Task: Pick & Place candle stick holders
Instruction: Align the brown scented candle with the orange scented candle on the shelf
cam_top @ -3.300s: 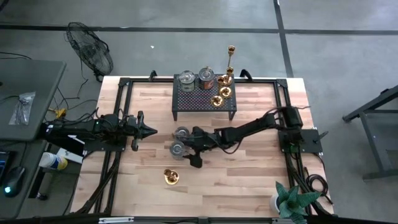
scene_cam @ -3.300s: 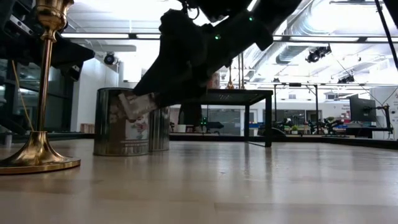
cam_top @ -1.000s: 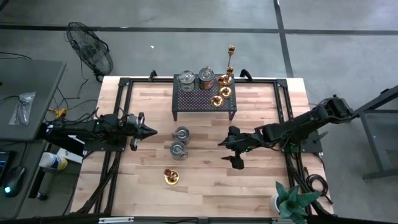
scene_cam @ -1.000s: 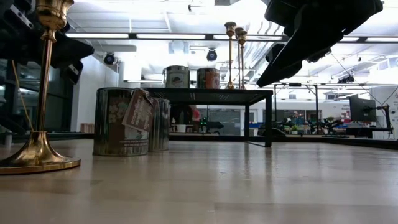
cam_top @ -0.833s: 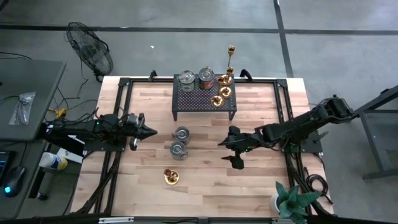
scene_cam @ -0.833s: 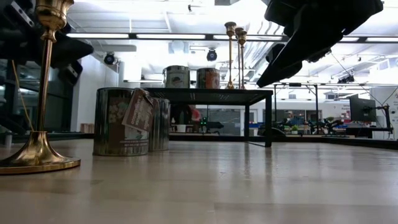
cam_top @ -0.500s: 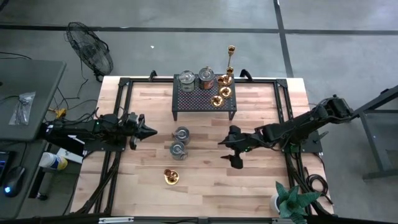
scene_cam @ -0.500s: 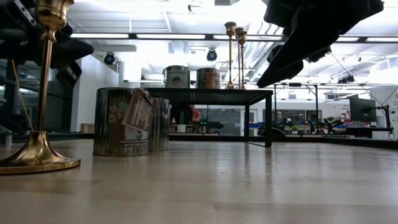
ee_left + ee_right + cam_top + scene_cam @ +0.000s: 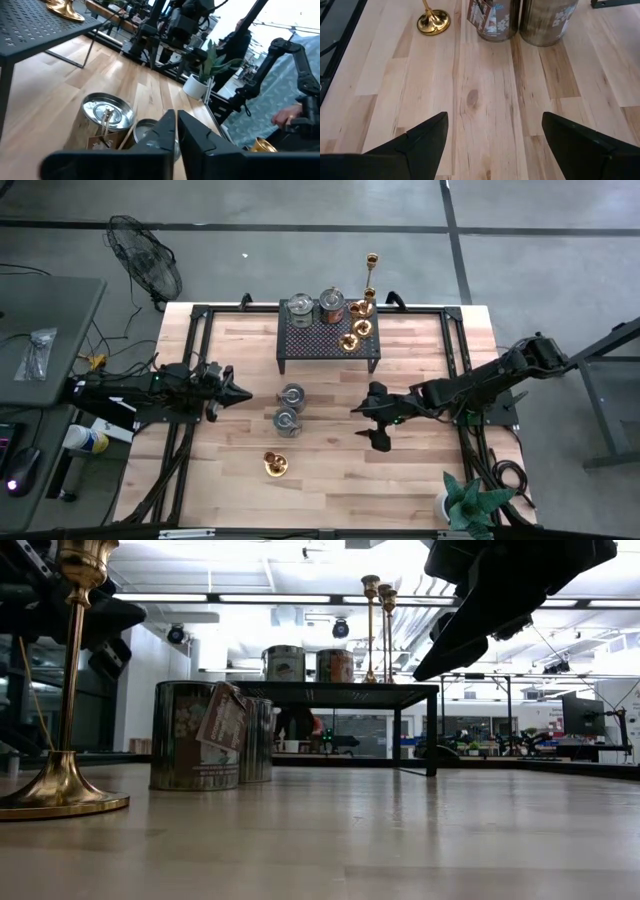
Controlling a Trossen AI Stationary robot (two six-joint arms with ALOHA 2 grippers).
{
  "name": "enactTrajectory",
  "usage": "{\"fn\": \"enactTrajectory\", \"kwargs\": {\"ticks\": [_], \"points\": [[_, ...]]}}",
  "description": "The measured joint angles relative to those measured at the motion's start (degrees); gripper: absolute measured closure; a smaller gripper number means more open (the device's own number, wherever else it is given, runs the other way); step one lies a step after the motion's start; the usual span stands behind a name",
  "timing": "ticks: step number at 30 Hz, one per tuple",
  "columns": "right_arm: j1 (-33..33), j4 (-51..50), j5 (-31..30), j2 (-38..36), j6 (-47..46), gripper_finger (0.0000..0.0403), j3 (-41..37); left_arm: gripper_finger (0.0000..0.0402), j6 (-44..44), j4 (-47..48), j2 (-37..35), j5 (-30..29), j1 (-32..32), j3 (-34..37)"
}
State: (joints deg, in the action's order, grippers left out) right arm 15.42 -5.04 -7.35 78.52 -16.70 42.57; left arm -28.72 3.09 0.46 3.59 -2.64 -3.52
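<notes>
On the tabletop [image 9: 420, 470], two silvery cups [image 9: 289, 406] and a brass candlestick [image 9: 275, 464] stood centre-left. The left hand [image 9: 240, 392], fingers together, pointed at them; the right hand [image 9: 362, 422] hung spread, empty. Closed fingers might topple a cup.

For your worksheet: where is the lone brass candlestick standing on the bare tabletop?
In the high view, the brass candlestick stands on the table's near-left area, just in front of two silvery cups.

Left tool [image 9: 240, 393] closed at table's left edge, right tool [image 9: 372, 423] spread wide, raised mid-table
</notes>
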Motion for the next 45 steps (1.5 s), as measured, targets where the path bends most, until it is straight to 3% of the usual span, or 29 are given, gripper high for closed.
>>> {"fn": "enactTrajectory", "kwargs": {"ticks": [7, 15, 22, 31, 45], "points": [[0.0, -0.1, 0.0, 0.0, -0.2, 0.0087, 0.0, 0.0303, 2.7, 0.8, 0.2, 3.4, 0.0, -0.1], [0.0, -0.8, 0.0, 0.0, -0.2, 0.0087, 0.0, 0.0226, 6.5, 2.4, 4.4, -0.7, 0.0, -0.4], [0.0, -0.8, 0.1, 0.0, -0.2, 0.0087, 0.0, 0.0164, 7.7, 2.9, 10.2, -0.7, 0.0, -1.5], [0.0, -0.3, 0.0, 0.0, 0.3, 0.0087, 0.0, 0.0153, 13.9, 3.1, 15.6, 0.8, 0.0, -4.6], [0.0, -0.3, 0.0, 0.0, 0.4, 0.0087, 0.0, 0.0153, 27.2, 2.3, 30.7, 4.0, 0.0, -7.8]]}}
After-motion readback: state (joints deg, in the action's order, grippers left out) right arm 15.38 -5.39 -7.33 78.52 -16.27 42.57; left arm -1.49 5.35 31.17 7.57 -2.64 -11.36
